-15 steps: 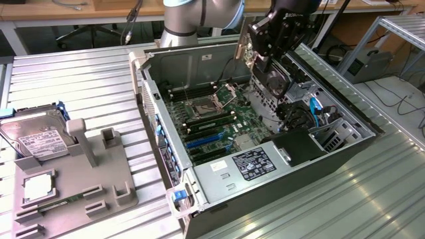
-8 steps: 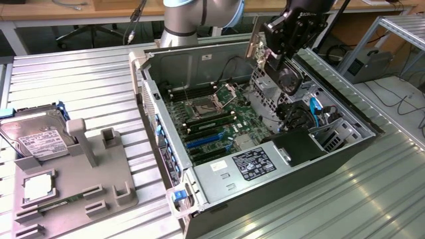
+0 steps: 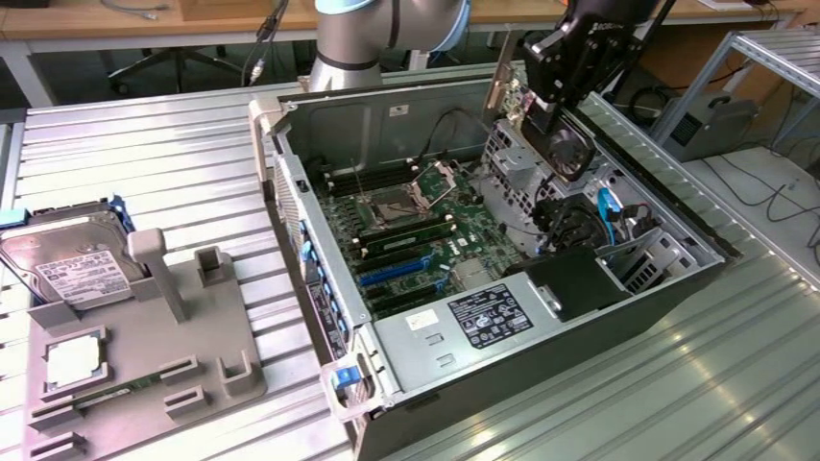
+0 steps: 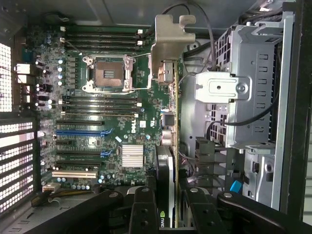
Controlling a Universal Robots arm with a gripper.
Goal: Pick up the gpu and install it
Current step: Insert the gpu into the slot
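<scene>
1. While the gripper (image 3: 558, 101) hangs over the open computer case (image 3: 298, 134), its jaws are clamped on the gpu (image 3: 567, 146), one on each flat side of the card.
2. In the wrist view the gripper (image 4: 168, 207) holds the gpu (image 4: 165, 168) at its near end. The card is seen edge-on, and its silver bracket (image 4: 171, 46) is at the far end.
3. The gpu is in the air. It is above the side of the case at the exterior view's right, near the drive cage (image 4: 253, 87), and it does not touch the motherboard (image 3: 410, 230).
4. The picking part of the task is done, I judge, because the card hangs in the jaws clear of the surface (image 3: 154, 163) and of the grey holder (image 3: 192, 327).
5. The installing part is not yet done. The expansion slots (image 4: 80, 131) on the motherboard look free, and the card is beside them, not over them and not pressed into any.
6. The grey holder lies near the edge of the surface at the exterior view's left. It carries the hard drive (image 3: 64, 264) and a memory stick (image 3: 122, 394), both well apart from the gripper.
</scene>
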